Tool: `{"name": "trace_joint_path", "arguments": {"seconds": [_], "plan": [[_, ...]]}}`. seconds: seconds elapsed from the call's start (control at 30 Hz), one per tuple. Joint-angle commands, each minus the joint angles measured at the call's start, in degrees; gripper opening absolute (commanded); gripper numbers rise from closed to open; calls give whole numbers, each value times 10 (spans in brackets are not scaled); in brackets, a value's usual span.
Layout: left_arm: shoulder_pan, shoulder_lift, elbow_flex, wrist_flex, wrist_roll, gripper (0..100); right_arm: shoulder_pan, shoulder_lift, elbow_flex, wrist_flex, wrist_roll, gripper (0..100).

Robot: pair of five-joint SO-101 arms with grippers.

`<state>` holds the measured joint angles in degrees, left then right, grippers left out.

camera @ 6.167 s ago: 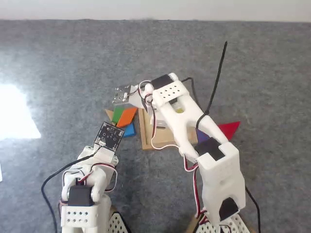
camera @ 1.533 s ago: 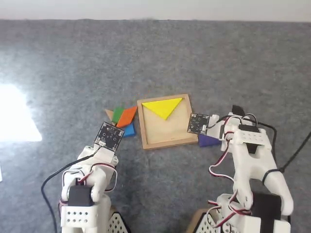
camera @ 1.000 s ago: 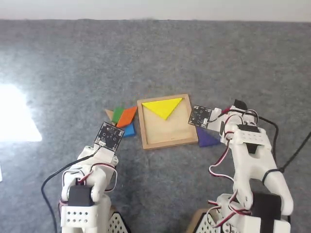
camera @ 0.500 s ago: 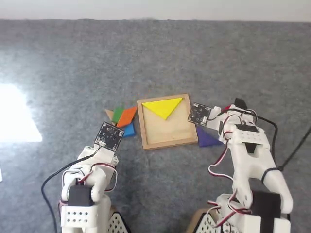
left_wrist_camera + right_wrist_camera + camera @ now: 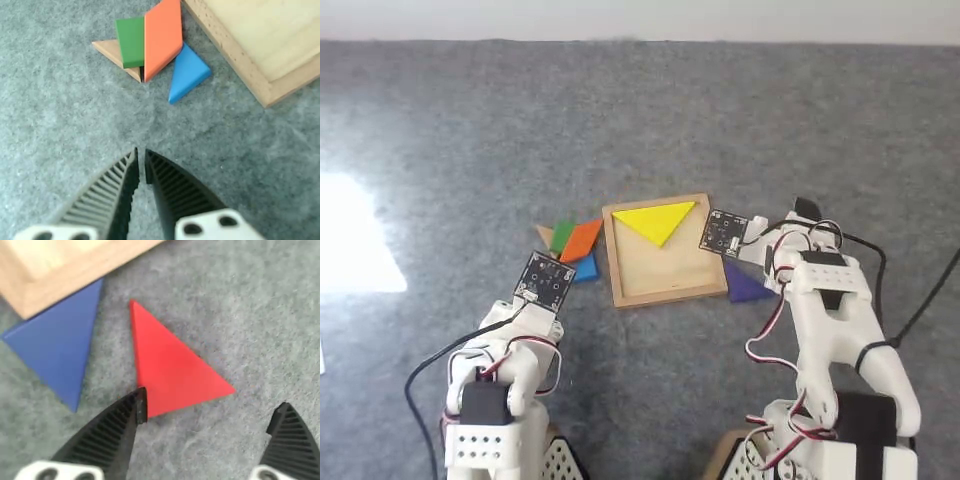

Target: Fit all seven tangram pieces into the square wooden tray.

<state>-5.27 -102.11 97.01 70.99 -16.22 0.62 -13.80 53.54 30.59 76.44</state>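
One piece of the seven is home: the yellow triangle [image 5: 655,220] lies in the upper part of the square wooden tray [image 5: 665,285], at the middle of the high view. The other six lie on the grey desk [image 5: 470,130]. Just left of the tray sits a tight cluster: the orange parallelogram [image 5: 162,37], the green square [image 5: 131,42], a tan triangle [image 5: 112,50] partly overlapped by them, and a small blue triangle [image 5: 186,75]. Right of the tray, the dark blue triangle [image 5: 57,342] lies against its lower right corner, with the red triangle [image 5: 170,367] just beside it. The left jaws are clenched on nothing, short of the cluster. The right jaws are spread wide about the red triangle's corner, holding nothing. The red triangle looks like the next pick, and nearly the whole task is left.
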Motion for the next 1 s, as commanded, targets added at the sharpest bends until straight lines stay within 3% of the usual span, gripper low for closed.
{"name": "trace_joint_path", "arguments": {"seconds": [0.0, 0.1, 0.3, 0.37, 0.63, 0.8, 0.97], "plan": [[-3, 4, -5, 4, 4, 20, -16, -3, -93, 123, -55, 377], [-3, 4, -5, 4, 4, 20, -44, -3, -159, 203, -307, 376], [-3, 4, -5, 4, 4, 20, -69, 17, -237, 251, -961, 376], [-3, 4, -5, 4, 4, 20, -83, 37, -243, 251, -1097, 376], [-3, 4, -5, 4, 4, 20, -88, 224, -340, 218, -1225, 376], [-3, 4, -5, 4, 4, 20, -77, 303, -466, 281, -1287, 375], [-3, 4, -5, 4, 4, 20, -65, 357, -539, 314, -1301, 375]]}}
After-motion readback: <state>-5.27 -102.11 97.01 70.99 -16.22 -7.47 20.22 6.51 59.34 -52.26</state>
